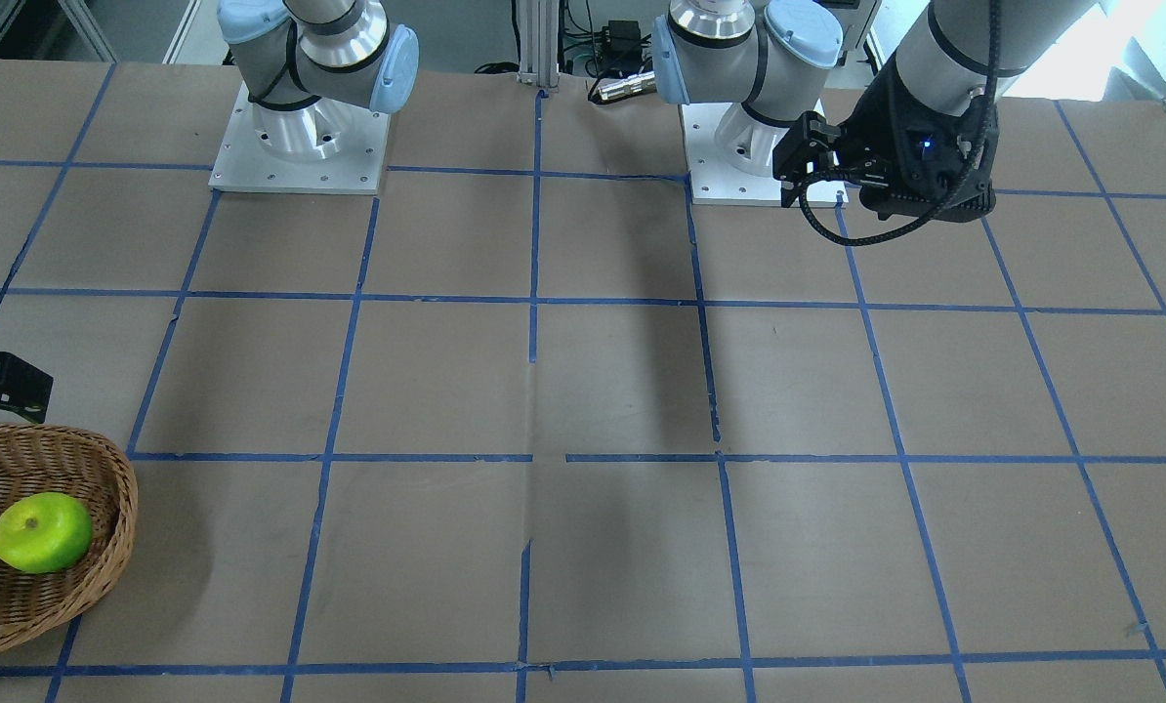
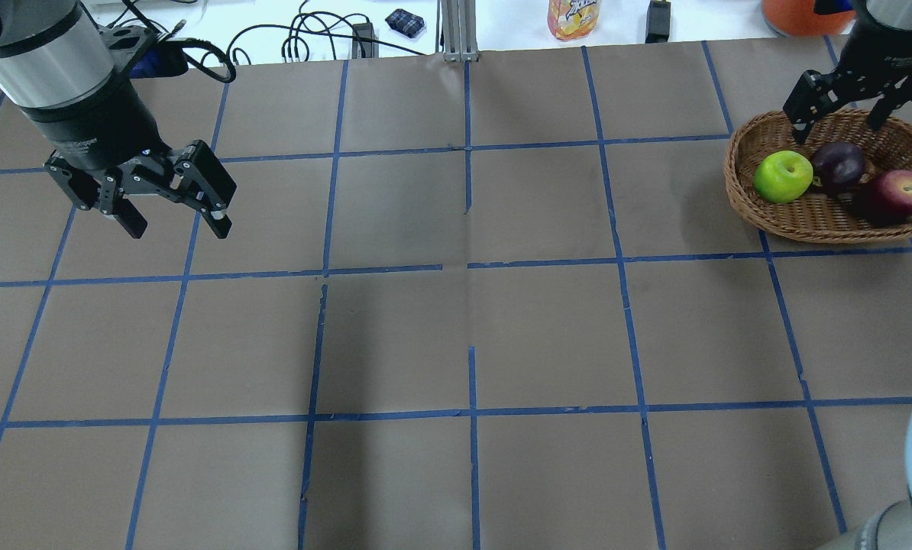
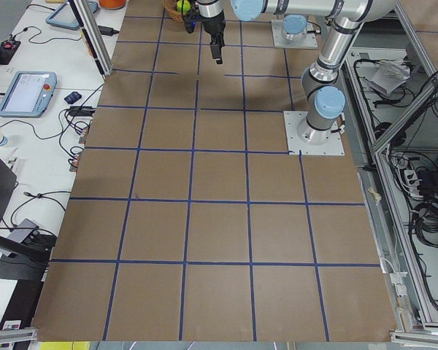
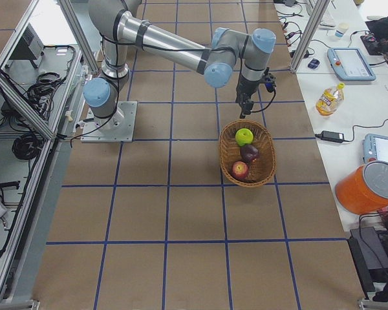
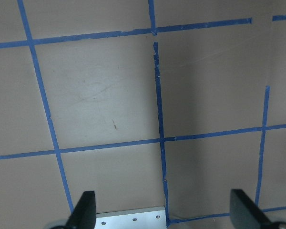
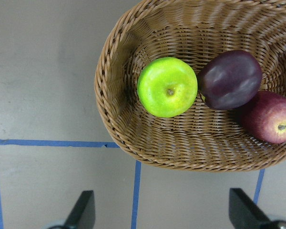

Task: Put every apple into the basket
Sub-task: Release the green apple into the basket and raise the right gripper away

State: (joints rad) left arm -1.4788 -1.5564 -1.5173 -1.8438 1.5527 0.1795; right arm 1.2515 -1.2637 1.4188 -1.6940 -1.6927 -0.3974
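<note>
The wicker basket [image 2: 738, 191] stands at the table's far right. In it lie the green apple [image 2: 783, 176], the dark purple apple [image 2: 838, 166] and the red apple [image 2: 895, 195], touching in a row. My right gripper [image 2: 838, 126] is open and empty, hovering above the basket's far rim. The right wrist view looks down on the basket [image 6: 109, 109] with the green [image 6: 168, 87], purple [image 6: 230, 79] and red [image 6: 271, 117] apples. My left gripper [image 2: 177, 225] is open and empty above bare table at the far left. The left wrist view shows table and the edge of an arm base plate.
The brown table top carries a grid of blue tape. The two arm base plates [image 1: 300, 146] [image 1: 739, 161] sit at the robot's edge. Beyond the far edge lie cables, a drink bottle [image 2: 574, 15] and an orange container [image 2: 800, 8].
</note>
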